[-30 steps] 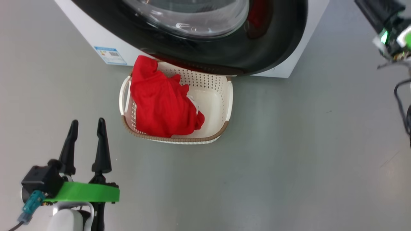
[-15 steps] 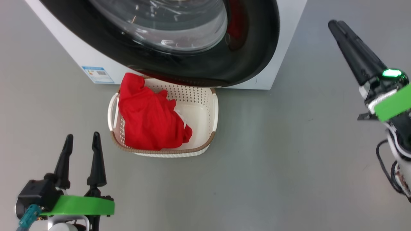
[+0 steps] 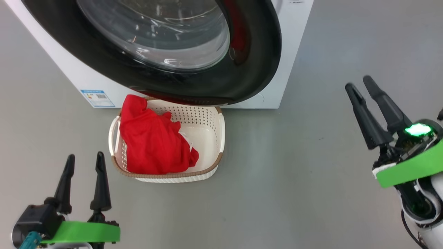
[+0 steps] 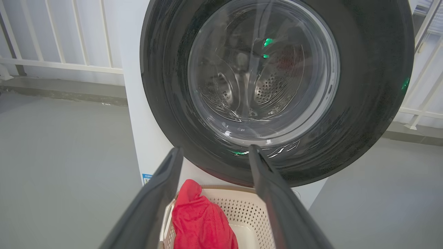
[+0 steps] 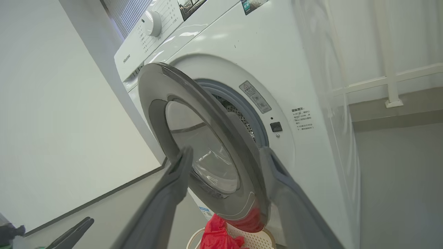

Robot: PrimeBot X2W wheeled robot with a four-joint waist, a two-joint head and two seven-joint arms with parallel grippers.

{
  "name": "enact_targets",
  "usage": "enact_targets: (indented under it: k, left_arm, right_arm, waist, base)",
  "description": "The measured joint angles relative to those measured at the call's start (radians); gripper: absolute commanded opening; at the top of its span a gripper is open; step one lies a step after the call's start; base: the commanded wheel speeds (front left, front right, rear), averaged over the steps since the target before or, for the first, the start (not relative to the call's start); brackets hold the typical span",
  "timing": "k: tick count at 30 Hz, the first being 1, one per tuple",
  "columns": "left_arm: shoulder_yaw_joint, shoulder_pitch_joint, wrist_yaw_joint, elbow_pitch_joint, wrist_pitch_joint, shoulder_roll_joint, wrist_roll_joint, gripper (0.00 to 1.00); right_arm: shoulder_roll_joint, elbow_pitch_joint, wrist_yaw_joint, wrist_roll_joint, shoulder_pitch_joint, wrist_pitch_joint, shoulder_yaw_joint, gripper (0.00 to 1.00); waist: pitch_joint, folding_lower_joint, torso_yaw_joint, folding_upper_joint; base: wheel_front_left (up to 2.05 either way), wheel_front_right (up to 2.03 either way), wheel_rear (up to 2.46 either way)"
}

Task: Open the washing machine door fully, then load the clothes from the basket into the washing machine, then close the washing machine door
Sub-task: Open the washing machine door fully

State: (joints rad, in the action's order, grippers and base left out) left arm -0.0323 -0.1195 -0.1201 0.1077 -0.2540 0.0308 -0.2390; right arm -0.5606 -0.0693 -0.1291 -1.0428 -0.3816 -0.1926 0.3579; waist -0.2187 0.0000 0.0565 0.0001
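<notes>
**Door ajar, both pincers released**

We are watching the washing machine door hanging partly open on the washing machine. The basket is sitting just before the machine, holding the clothes. Our left pincer and right pincer are hovering before it, spread and empty.

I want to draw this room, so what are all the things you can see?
washing machine: one, white, on the floor
washing machine door: one, black rim, clear glass, swung open over the basket
basket: one, cream with brown rim, on the floor before the machine
clothes: one heap, red, left side of the basket
sticker: one, blue, low on the machine's front
railing: one, white, behind the machine
floor: grey
left gripper: one, dark, open, lower left
right gripper: one, dark, open, right
</notes>
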Motion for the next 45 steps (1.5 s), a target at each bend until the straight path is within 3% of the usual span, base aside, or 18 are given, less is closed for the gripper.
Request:
enact_targets:
  k: [8, 15, 21, 45]
  left_arm:
    - [0.000, 0.033, 0.000, -0.014, 0.000, 0.000, -0.002, 1.00]
    - [-0.004, 0.039, 0.000, -0.021, 0.000, 0.001, -0.002, 1.00]
    - [-0.005, 0.055, 0.000, -0.026, 0.000, 0.001, -0.002, 1.00]
    - [0.004, 0.055, 0.002, -0.031, 0.000, 0.001, -0.003, 1.00]
  right_arm:
    - [0.060, 0.070, 0.000, 0.179, 0.099, -0.057, -0.027, 1.00]
    - [0.192, 0.084, 0.000, 0.365, 0.168, -0.057, -0.110, 1.00]
    - [0.234, 0.087, 0.000, 0.488, 0.202, -0.057, -0.125, 1.00]
    - [0.261, 0.104, 0.000, 0.518, 0.204, -0.057, -0.155, 1.00]
  waist:
    - [0.020, 0.0000, -0.010, 0.0000]
    - [0.033, 0.0000, -0.013, 0.0000]
    - [0.037, 0.0000, -0.014, 0.0000]
    - [0.033, 0.0001, -0.001, 0.0000]
  base:
    - [0.00, 0.00, 0.00]
    - [0.00, 0.00, 0.00]
    - [0.00, 0.00, 0.00]
    - [0.00, 0.00, 0.00]
